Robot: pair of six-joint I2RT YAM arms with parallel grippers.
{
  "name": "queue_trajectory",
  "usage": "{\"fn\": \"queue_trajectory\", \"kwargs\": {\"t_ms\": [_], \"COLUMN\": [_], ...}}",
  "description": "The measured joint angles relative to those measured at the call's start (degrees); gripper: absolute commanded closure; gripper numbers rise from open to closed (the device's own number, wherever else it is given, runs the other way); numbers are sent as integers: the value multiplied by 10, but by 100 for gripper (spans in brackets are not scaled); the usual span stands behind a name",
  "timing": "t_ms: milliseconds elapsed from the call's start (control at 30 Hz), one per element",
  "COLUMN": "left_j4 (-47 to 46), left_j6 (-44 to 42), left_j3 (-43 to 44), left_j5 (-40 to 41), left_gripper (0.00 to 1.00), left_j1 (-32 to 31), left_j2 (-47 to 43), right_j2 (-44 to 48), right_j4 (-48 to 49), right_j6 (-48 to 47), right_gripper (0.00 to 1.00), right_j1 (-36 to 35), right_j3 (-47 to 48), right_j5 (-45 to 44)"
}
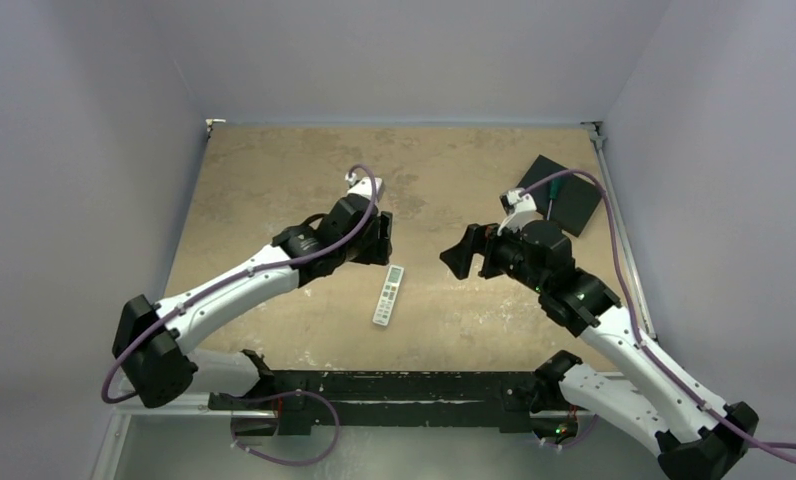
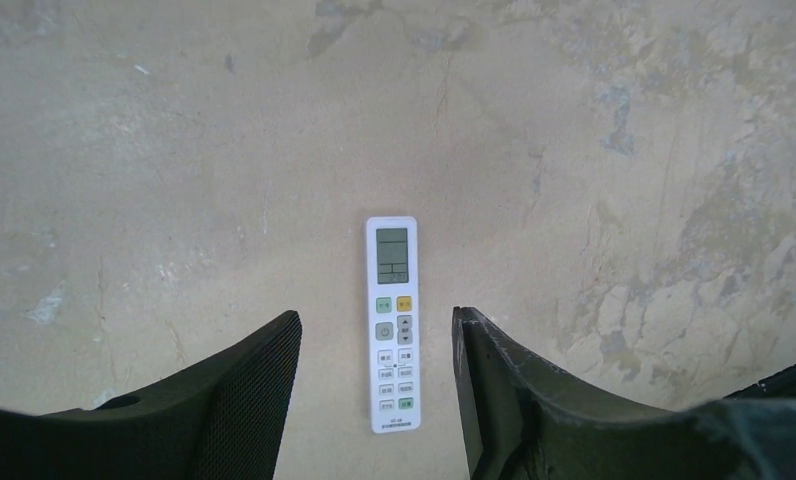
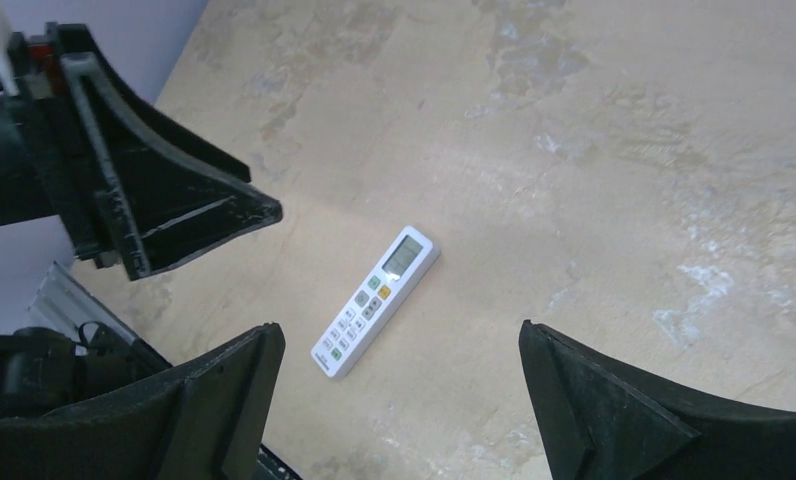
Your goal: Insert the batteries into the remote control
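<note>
Item one: remote (image 1: 388,295), slim and white, lying flat and face up on the table (image 1: 274,170), display end away from the arm bases, button rows toward them, long axis slightly slanted in the top view. It sits near the table's middle, between the two arms and closer to the left one, and nothing touches it. Item two: left gripper (image 1: 379,240), hanging above the table just beyond the remote's display end. Its claw is parted to a moderate width and holds nothing. In the left wrist view the remote (image 2: 392,325) shows between the two dark fingers (image 2: 244,400), with bare table on either side of it. Item three: right gripper (image 1: 461,258), held above the table to the right of the remote and well apart from it, pointing toward the left arm. Its claw is spread wide and empty. The right wrist view shows the remote (image 3: 376,300) lying on the table beyond the spread fingers (image 3: 614,400), with the left gripper (image 3: 174,220) at upper left. Item four: black square pad (image 1: 564,193), at the far right of the table behind the right arm, well apart from the remote.
</note>
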State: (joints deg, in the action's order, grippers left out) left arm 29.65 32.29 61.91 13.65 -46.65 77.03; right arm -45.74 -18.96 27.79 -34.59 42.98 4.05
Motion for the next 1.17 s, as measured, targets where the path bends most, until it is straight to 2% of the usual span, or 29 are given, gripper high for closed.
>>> {"fn": "queue_trajectory", "kwargs": {"t_ms": [100, 167, 433, 533, 567, 867, 1033, 1167], "left_j4": [0, 0, 22, 29, 29, 20, -14, -24], "left_j6": [-5, -10, -35, -44, -47, -86, -109, -119], "left_j3": [-2, -2, 7, 7, 7, 4, -37, -46], "left_j5": [14, 26, 73, 79, 80, 122, 142, 150], "left_gripper": [43, 37, 29, 16, 15, 10, 10, 10], "left_j1": [0, 0, 0, 0, 0, 0, 0, 0], "left_j2": [-39, -68, -104, -118, -123, -210, -279, -284], "right_j2": [1, 2, -23, -17, -12, 33, 39, 36], "right_j4": [-4, -6, -42, -41, -41, -29, -21, -21], "right_j6": [-13, -23, -72, -87, -92, -123, -131, -137], "right_gripper": [1, 1, 1, 1, 1, 1, 1, 1], "right_j1": [0, 0, 0, 0, 0, 0, 0, 0], "right_j3": [17, 24, 111, 122, 122, 119, 108, 101], "right_j5": [-17, -24, -87, -106, -109, -137, -149, -154]}}
